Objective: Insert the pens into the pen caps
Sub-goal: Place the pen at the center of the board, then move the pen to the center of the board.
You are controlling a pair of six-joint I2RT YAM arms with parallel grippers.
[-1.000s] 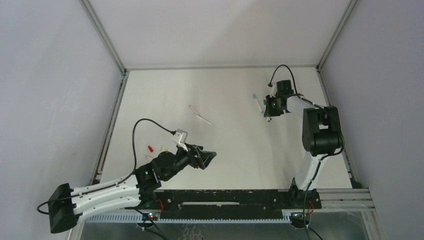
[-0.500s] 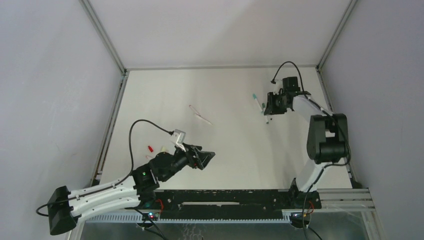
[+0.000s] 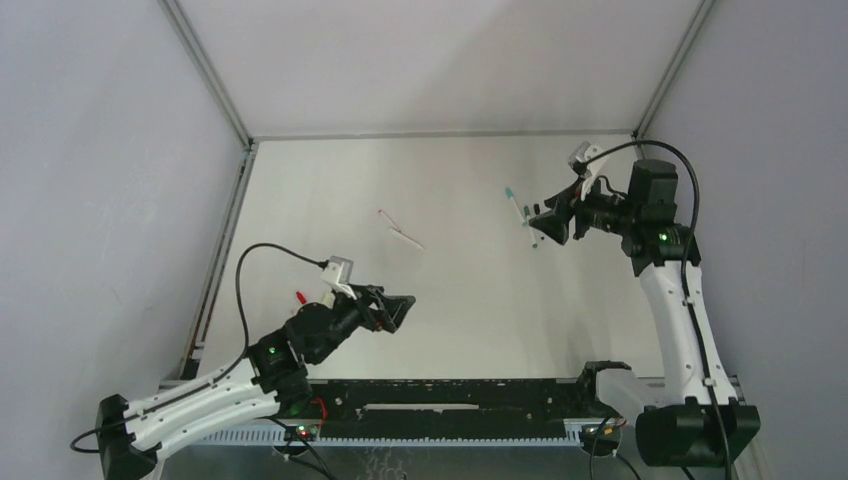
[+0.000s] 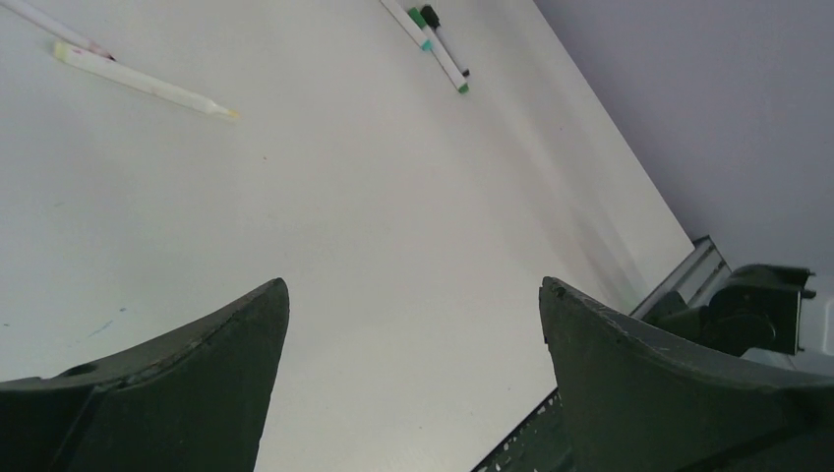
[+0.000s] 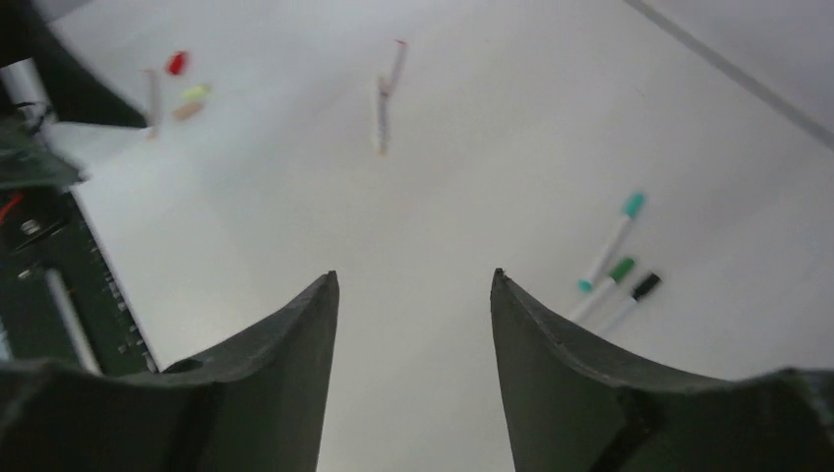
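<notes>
Right end effector (image 3: 552, 222) lifted off three pens (image 3: 520, 208), jaws apart, empty. Left end effector (image 3: 400, 310) also apart; two middle pens (image 3: 402, 230), probably uncapped, lie diagonally ahead, caps (image 3: 300, 296) beside it.

Wide bare table (image 3: 470, 310) left free between the arms, crossed midway only by two pens (image 3: 400, 229), three pens (image 3: 520, 212) clustered at far right, loose caps (image 3: 312, 297) grouped near left edge, room bounded by enclosure walls (image 3: 110, 200)
</notes>
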